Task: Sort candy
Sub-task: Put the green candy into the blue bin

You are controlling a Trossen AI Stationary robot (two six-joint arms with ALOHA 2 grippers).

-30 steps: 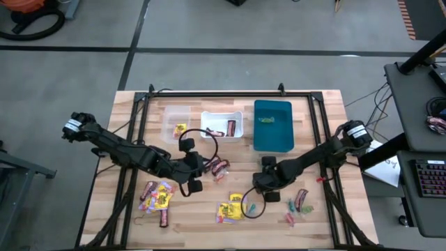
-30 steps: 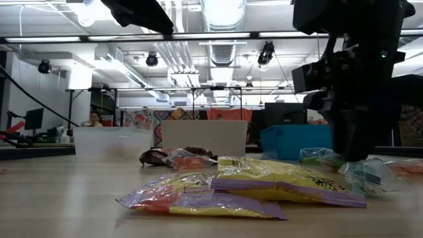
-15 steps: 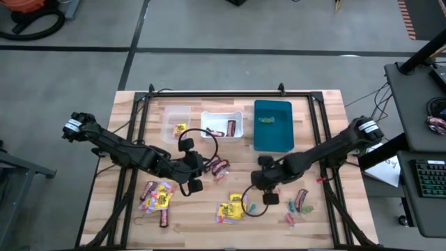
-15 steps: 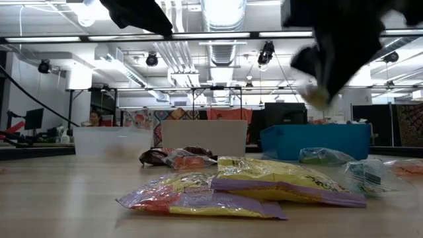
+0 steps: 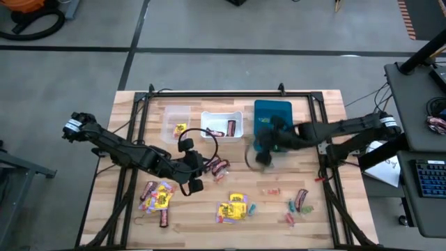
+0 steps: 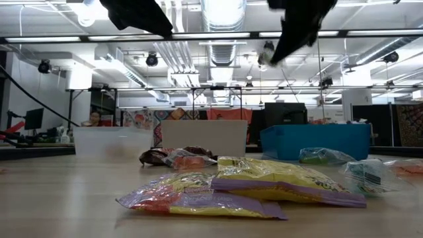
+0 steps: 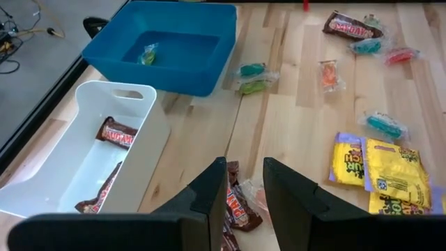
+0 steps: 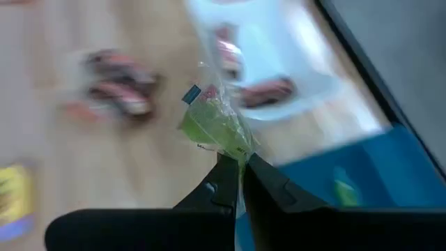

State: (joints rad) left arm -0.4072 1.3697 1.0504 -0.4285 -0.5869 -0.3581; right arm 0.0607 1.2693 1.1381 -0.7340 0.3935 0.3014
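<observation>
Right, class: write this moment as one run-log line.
right end effector: shut on green candy, beside blue bin | left end effector: open, above brown-red bars | white bin: holds bars

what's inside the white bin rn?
White bin holds two dark brown-red bars, seen from the left wrist. The high view shows them too; the bin's near end is cut off only in the wrist view.

A wooden table [image 5: 320, 216] bears three bins [image 5: 221, 125] and scattered candy [image 5: 232, 207].
</observation>
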